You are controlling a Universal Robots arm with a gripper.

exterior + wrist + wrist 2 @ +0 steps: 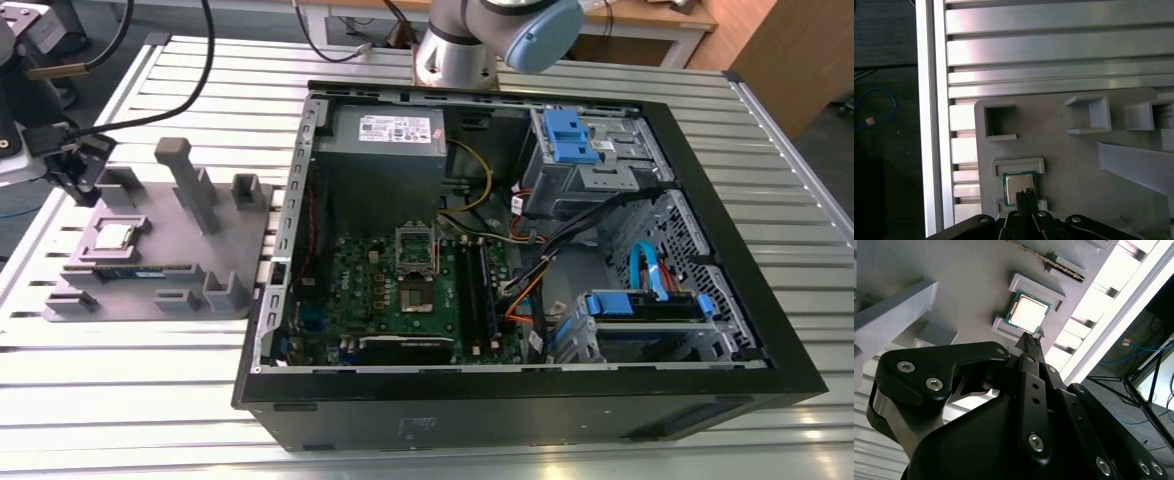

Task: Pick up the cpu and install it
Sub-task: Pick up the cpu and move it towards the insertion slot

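On the exterior view's left, a grey holder plate [150, 242] lies on the slatted metal bench [134, 400], just beside an opened computer case [534, 405]. The cpu [114, 237] rests flat in a shallow framed pocket of that plate, silver top up, on the side away from the case. A long green memory stick [130, 271] lies in a slot on the near side of the cpu, and several upright grey posts [182, 180] rise from the plate between the cpu and the case.

The gripper [83, 185] hangs at the plate's far left corner, above the cpu. In both wrist views its two thin black fingers are drawn together to a narrow point with nothing between them. In the second wrist view the gripper [1030, 340] has its tip over one edge of the cpu [1028, 313]; in the first wrist view the gripper [1026, 192] overlaps the cpu [1014, 185]. Whether the tip touches the chip, I cannot tell.

Inside the case, the green motherboard [380, 300] lies flat, and its metal socket frame [416, 250] stands well apart from the cpu.
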